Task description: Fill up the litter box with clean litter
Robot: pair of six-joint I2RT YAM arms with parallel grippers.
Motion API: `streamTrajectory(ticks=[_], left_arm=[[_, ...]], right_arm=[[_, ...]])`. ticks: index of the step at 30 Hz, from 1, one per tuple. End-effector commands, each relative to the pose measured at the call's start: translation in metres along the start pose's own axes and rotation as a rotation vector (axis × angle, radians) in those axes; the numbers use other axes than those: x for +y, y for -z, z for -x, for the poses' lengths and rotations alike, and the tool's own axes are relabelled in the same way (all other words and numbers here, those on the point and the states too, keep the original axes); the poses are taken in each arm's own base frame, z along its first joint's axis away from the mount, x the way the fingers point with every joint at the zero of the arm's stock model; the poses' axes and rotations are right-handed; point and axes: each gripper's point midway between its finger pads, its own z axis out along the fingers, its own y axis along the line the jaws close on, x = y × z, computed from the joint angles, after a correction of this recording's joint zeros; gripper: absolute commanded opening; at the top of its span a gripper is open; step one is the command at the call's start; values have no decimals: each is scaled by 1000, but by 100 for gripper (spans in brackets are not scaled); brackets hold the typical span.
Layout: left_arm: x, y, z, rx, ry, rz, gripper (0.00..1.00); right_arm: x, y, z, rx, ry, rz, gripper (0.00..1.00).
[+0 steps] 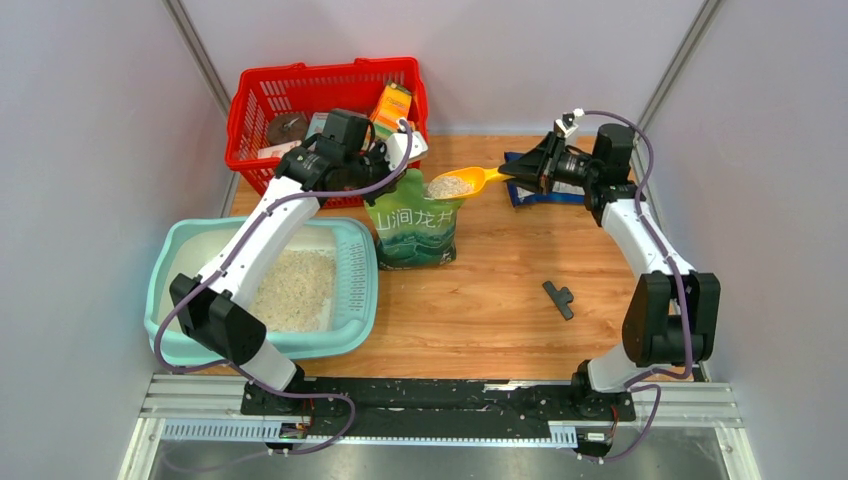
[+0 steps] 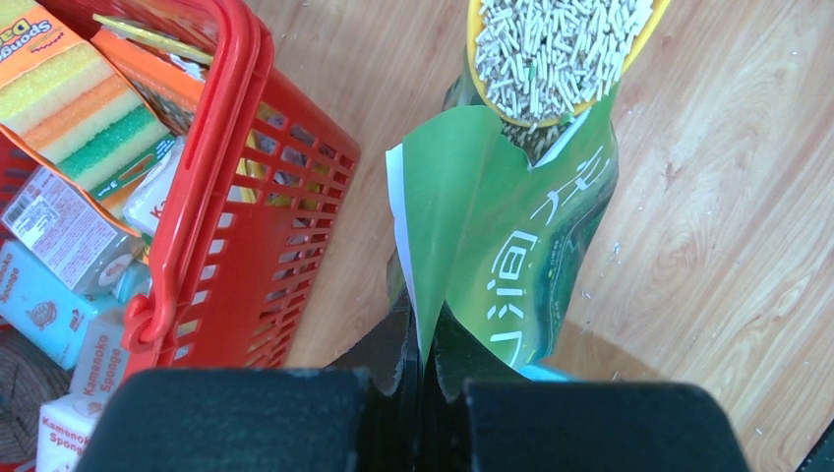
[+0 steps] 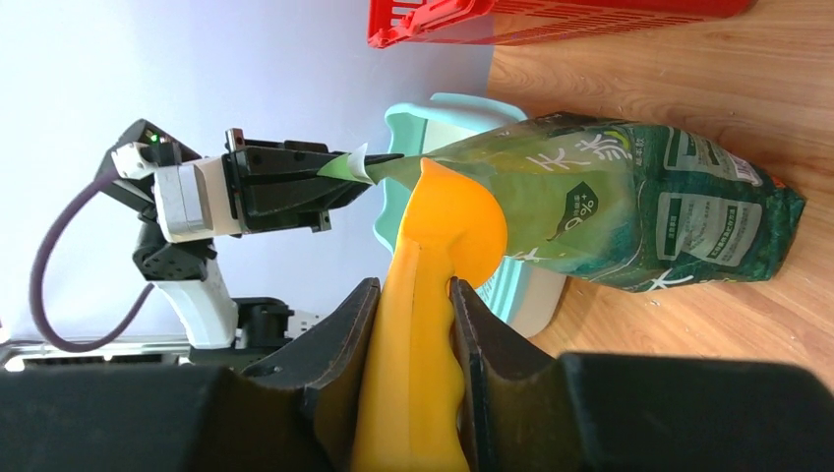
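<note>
The pale teal litter box [image 1: 300,347] sits at the left of the table with a layer of clean litter [image 1: 295,290] inside. A green printed bag [image 1: 415,232] stands upright just right of it. My left gripper [image 2: 425,339] is shut on the bag's top edge [image 2: 418,236], pinching the flap. My right gripper [image 3: 413,290] is shut on the handle of a yellow scoop [image 3: 433,246]. The scoop's bowl [image 1: 455,183] hangs over the bag's mouth, heaped with pale litter pellets [image 2: 551,49]. The box's rim [image 3: 433,108] shows behind the bag in the right wrist view.
A red mesh basket [image 1: 300,100] holding sponges and packets stands at the back left, close to my left gripper. A dark blue packet [image 1: 530,192] lies under my right wrist. A small black tool [image 1: 560,298] lies on the wood at the right.
</note>
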Motion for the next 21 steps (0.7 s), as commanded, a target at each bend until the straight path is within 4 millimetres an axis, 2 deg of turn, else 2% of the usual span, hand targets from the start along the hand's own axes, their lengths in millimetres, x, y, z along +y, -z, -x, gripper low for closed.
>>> streamTrajectory(ticks=[1, 6, 11, 14, 21], left_arm=[[39, 64, 80, -277, -145, 223, 0], [45, 59, 82, -272, -136, 229, 0], [45, 57, 84, -263, -126, 213, 0], [46, 55, 83, -252, -124, 206, 0], [55, 47, 81, -227, -127, 230, 0]], right_arm=[[26, 1, 13, 14, 15, 93, 0], [34, 0, 15, 23, 10, 134, 0], [19, -3, 11, 39, -41, 160, 0], [19, -3, 14, 30, -50, 182, 0], [27, -5, 20, 23, -50, 199, 0]])
